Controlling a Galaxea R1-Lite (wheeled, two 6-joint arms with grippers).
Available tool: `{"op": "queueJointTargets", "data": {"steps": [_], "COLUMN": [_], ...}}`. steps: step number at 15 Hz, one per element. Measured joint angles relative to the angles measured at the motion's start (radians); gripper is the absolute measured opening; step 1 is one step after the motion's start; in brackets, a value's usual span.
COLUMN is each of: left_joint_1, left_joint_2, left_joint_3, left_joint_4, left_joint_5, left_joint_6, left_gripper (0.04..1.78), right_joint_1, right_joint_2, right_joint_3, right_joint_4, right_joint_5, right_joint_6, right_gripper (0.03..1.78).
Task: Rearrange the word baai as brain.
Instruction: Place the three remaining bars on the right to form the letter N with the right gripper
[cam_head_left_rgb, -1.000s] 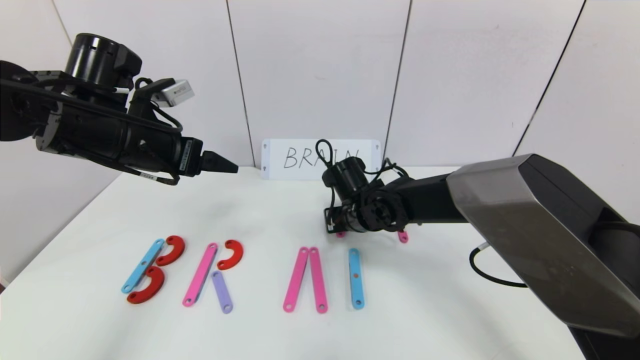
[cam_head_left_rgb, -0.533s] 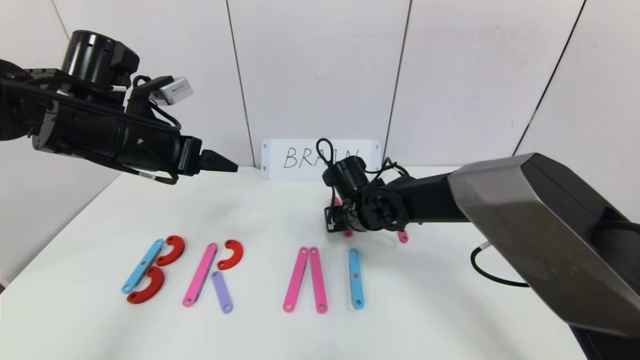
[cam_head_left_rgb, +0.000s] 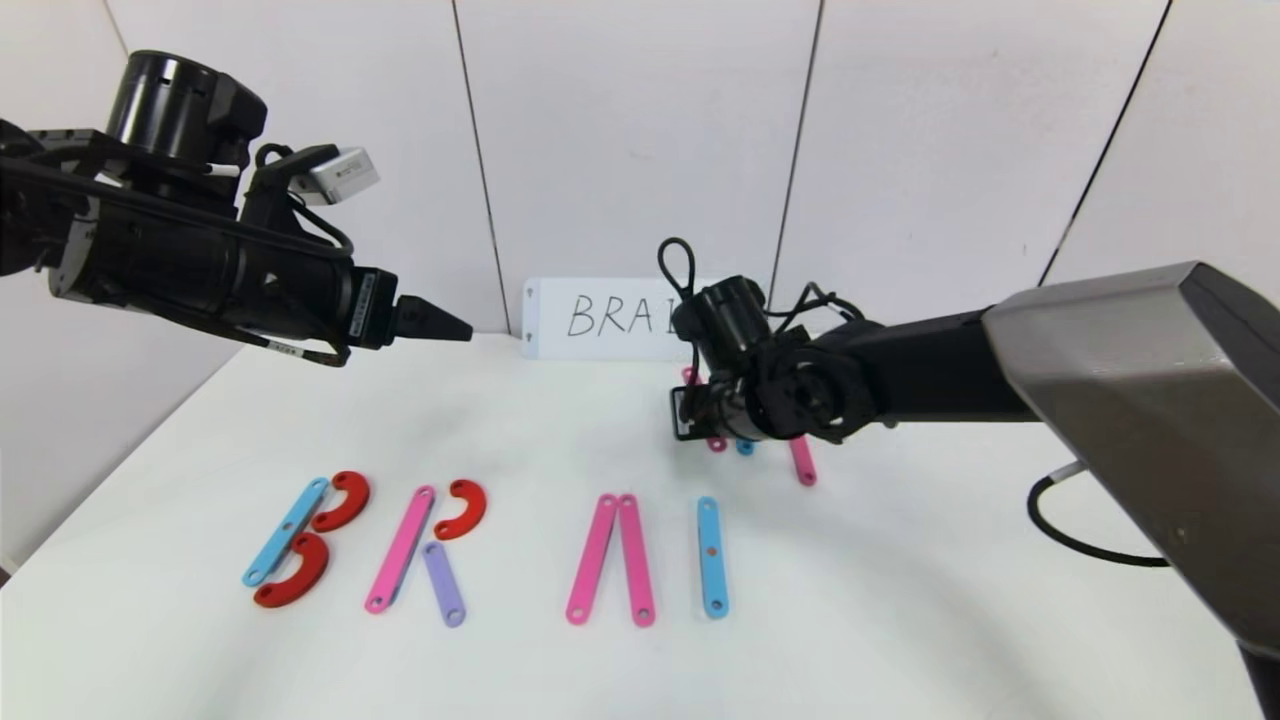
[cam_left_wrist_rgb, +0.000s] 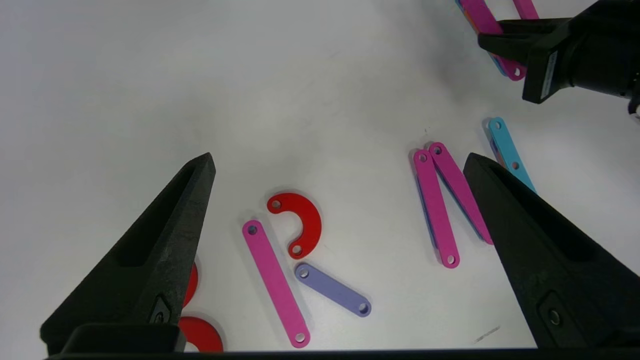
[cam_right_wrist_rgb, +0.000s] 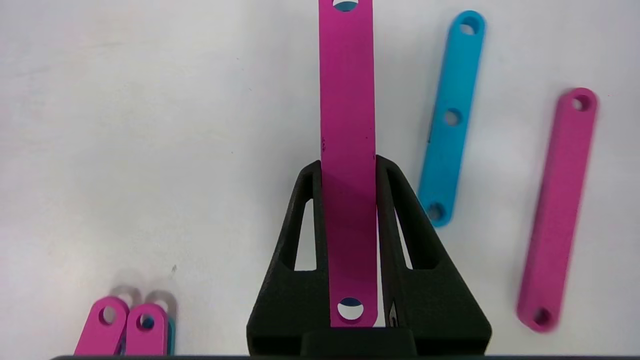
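Observation:
The word lies along the table's front. B is a light-blue strip (cam_head_left_rgb: 286, 530) with two red half-rings (cam_head_left_rgb: 296, 572). R is a pink strip (cam_head_left_rgb: 400, 548), a red half-ring (cam_head_left_rgb: 463, 507) and a purple strip (cam_head_left_rgb: 443, 583). Then come two pink strips (cam_head_left_rgb: 610, 572) joined at the top and a light-blue strip (cam_head_left_rgb: 711, 557). My right gripper (cam_head_left_rgb: 700, 415) hovers behind these, shut on a pink strip (cam_right_wrist_rgb: 347, 100) held lengthwise between the jaws. A blue strip (cam_right_wrist_rgb: 452, 117) and another pink strip (cam_right_wrist_rgb: 557, 210) lie beside it. My left gripper (cam_head_left_rgb: 440, 322) is open, high above the table's back left.
A white card (cam_head_left_rgb: 600, 317) with handwritten letters stands against the back wall, partly hidden by my right arm. A black cable (cam_head_left_rgb: 1075, 520) hangs over the table at the right. Bare table lies right of the light-blue strip.
My right gripper has risen and moved back and to the right with the pink strip, uncovering a blue strip's end beneath it. My left arm has drifted slightly up and left.

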Motion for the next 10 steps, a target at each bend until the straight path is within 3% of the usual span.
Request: {"op": "queueJointTargets", "data": {"steps": [10], "left_joint_1": [-0.012], "left_joint_2": [-0.003], "left_joint_3": [0.007], "left_joint_4": [-0.001], "left_joint_5": [0.000], "left_joint_6": [0.000], "left_gripper": [1.74], "right_joint_1": [0.011], "right_joint_2": [-0.370], "right_joint_3": [0.564], "right_joint_4": [-0.013], "right_joint_5": [-0.020], "right_joint_6": [0.134], "right_gripper": [0.30]}}
